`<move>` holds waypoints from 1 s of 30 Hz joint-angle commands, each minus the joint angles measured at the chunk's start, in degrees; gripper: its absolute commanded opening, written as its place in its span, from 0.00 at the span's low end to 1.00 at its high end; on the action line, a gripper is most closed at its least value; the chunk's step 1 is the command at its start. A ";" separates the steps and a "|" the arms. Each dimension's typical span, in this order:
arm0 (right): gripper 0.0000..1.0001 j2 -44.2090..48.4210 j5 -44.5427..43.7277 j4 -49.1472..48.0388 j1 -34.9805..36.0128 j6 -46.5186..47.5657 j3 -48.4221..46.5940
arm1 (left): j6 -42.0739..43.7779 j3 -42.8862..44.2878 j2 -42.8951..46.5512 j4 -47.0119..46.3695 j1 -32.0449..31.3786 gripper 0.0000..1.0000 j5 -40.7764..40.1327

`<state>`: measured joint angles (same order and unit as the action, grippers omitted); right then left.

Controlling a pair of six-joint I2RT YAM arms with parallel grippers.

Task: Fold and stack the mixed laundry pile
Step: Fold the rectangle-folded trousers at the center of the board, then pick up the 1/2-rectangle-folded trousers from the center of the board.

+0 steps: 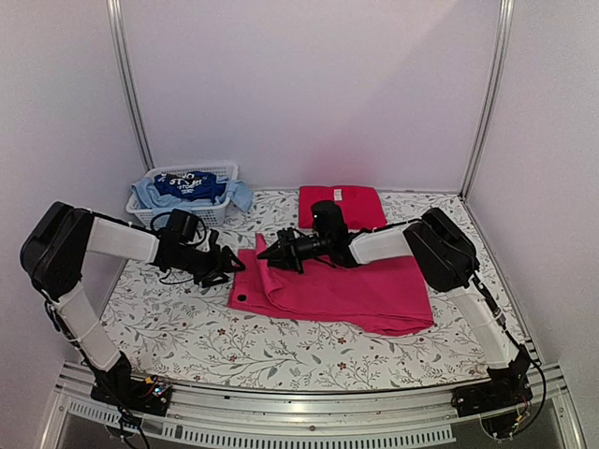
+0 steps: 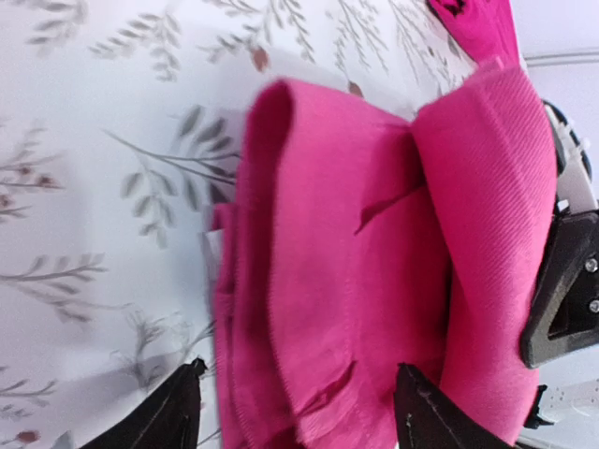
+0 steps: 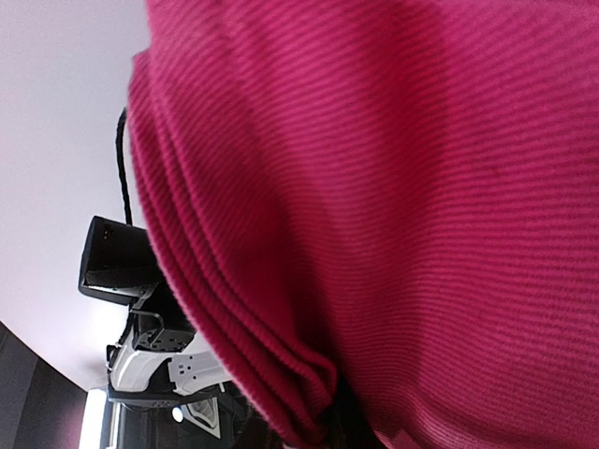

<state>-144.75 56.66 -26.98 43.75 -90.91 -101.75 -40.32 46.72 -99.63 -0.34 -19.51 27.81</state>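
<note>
A large pink-magenta cloth [image 1: 346,285] lies partly folded in the middle of the table. My right gripper [image 1: 270,253] is shut on its left folded edge and holds that edge raised. In the right wrist view the cloth [image 3: 393,187] fills the middle and right of the frame and bunches at the jaws, hiding the fingers. My left gripper [image 1: 225,266] is open just left of the cloth. In the left wrist view its fingertips [image 2: 178,407] straddle the cloth's layered edge [image 2: 328,281]. A folded red cloth [image 1: 342,205] lies at the back. Light blue [image 1: 150,195] and dark blue printed [image 1: 190,184] garments sit in the basket.
The white slatted basket [image 1: 208,215] stands at the back left corner. White walls with metal posts close the back and sides. The floral tabletop [image 1: 187,327] shows in front of and left of the cloth. The right gripper body [image 2: 562,299] shows in the left wrist view.
</note>
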 commanded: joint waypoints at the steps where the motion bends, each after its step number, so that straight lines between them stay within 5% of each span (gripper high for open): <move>1: 0.24 -2.06 0.64 -2.91 0.66 0.18 -3.78 | 1.20 -2.05 8.10 9.13 5.17 0.73 -8.68; 7: 0.49 -1.75 6.34 -3.38 -0.19 3.42 -7.23 | 3.63 -3.48 15.60 7.72 6.91 0.80 -7.36; 14: 0.47 16.92 7.12 1.80 -8.12 15.12 14.66 | 7.22 3.85 13.71 8.44 -3.32 0.79 -6.76; 22: 0.43 30.40 5.38 31.06 -15.52 45.09 30.39 | 7.28 9.49 4.10 5.28 -13.48 0.64 -1.12; 30: 0.42 32.55 4.86 28.33 -20.52 52.84 51.49 | 1.76 0.44 -1.79 1.86 -12.69 0.64 -3.41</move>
<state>-112.68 62.15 -1.21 26.13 -44.95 -58.81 -35.86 50.87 -98.96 2.42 -33.17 25.85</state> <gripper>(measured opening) 0.423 0.639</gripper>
